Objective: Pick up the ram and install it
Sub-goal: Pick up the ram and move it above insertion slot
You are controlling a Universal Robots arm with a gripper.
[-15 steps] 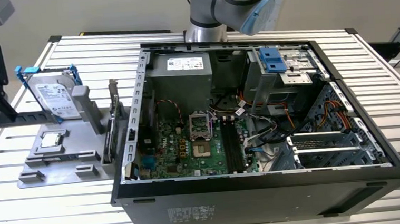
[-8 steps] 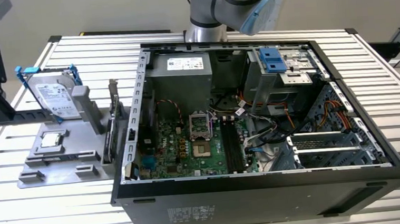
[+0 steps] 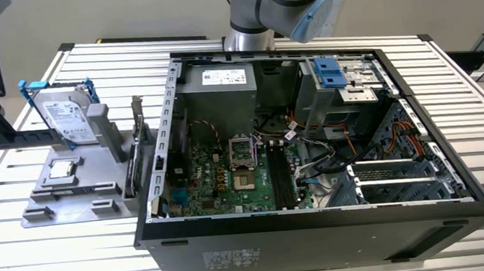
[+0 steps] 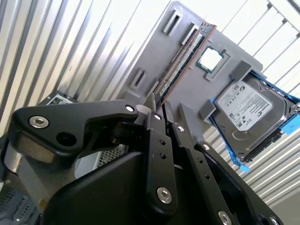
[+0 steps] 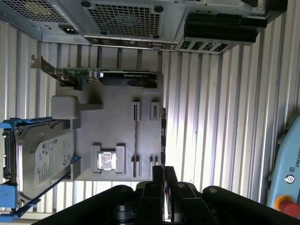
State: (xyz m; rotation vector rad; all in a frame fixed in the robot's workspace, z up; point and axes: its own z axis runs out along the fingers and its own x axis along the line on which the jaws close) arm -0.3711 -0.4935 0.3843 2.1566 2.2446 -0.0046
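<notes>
Held the ram [image 4: 183, 61] pinched by its flat faces in the gripper [image 5: 163, 169], edge-up above the matte grey holder [image 5: 117, 131], short of the open case [image 3: 317, 239]. Carrying step, seemingly, with install not yet done. Probably called next for squaring the thin, chip-studded ram, coppery along one edge, with a long black slot [image 3: 281, 177] and pressing evenly.

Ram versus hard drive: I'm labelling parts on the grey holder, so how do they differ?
The ram is a thin, narrow stick; the hard drive is a broad, thick block. The ram stands on its long edge, while the hard drive leans tilted. The ram is a dark bare board; the hard drive has a pale label and blue rails. Both sit on the grey holder.
</notes>
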